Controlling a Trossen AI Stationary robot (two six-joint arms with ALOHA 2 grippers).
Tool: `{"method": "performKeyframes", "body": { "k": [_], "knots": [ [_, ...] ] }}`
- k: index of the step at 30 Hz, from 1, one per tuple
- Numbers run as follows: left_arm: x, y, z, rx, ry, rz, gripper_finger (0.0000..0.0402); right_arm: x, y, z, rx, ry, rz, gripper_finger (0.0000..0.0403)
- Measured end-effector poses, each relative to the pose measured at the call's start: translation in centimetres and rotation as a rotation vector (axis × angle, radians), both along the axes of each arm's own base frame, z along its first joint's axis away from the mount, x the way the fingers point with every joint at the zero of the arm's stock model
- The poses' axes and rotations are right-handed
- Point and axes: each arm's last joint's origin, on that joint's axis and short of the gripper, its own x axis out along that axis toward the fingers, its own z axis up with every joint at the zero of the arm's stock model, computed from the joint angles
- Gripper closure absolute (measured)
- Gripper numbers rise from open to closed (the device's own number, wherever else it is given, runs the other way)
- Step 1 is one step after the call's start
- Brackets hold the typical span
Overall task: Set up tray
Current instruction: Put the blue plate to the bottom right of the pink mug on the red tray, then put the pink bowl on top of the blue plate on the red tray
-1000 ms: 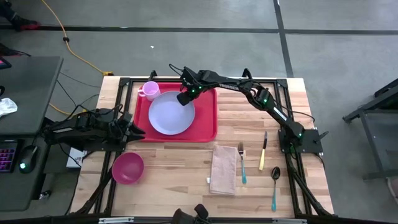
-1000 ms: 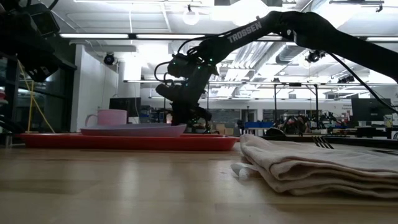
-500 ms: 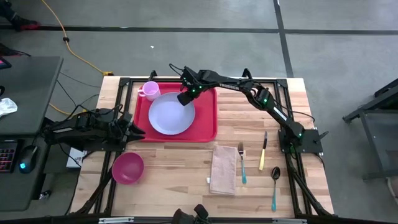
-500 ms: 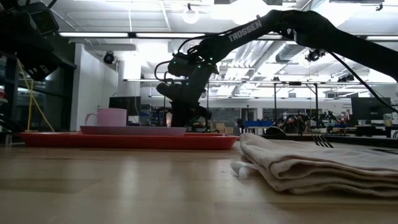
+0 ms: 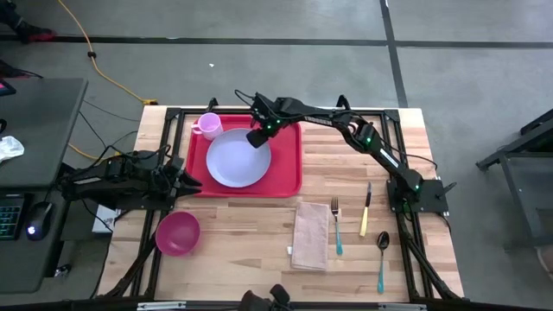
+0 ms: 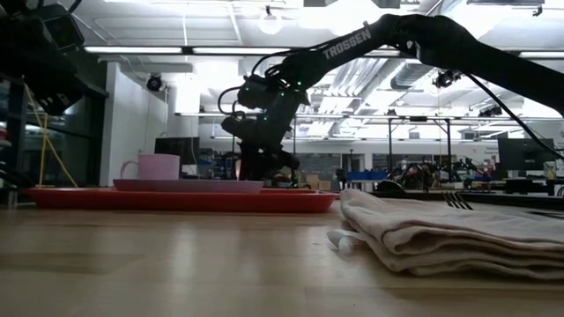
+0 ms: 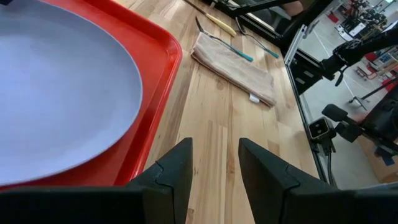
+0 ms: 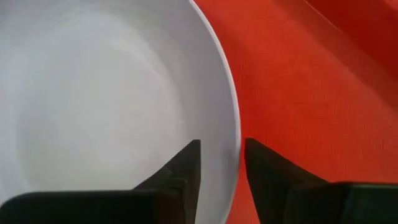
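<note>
While the plate [image 5: 236, 158] lies flat, right gripper [image 5: 256, 138] straddles its rim.

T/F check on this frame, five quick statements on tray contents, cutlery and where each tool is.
1. The lavender plate lies on the red tray. True.
2. The pink mug stands off the tray. False: it stands in a tray corner beside the plate.
3. The right tool is at the plate's rim, fingers apart. True.
4. The fork lies on the tray. False: it lies on the table beside the napkin.
5. The left tool holds the pink bowl. False: it is open and empty by the tray's edge.
</note>
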Motion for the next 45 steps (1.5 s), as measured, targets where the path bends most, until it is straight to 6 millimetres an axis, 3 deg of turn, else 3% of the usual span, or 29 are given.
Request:
{"method": "performKeyframes", "body": {
  "k": [9,15,21,27,45],
  "knots": [
    [0.0,0.0,0.0,0.0,0.0,0.0,0.024,-0.6,-0.1,0.0,0.015,0.042,0.002,0.0304],
    [0.0,0.0,0.0,0.0,0.0,0.0,0.024,-0.5,-0.3,1.2,-0.013,0.04,0.003,0.0292],
    [0.0,0.0,0.0,0.0,0.0,0.0,0.024,-1.0,-0.8,3.7,-0.044,0.026,0.002,0.0289],
    [0.0,0.0,0.0,0.0,0.0,-0.001,0.024,-2.7,-0.8,6.5,-0.067,0.039,-0.019,0.0288],
    [0.0,0.0,0.0,-0.001,0.0,-0.001,0.024,-6.6,1.9,14.8,-0.258,0.047,0.144,0.0289]
  ]
}}
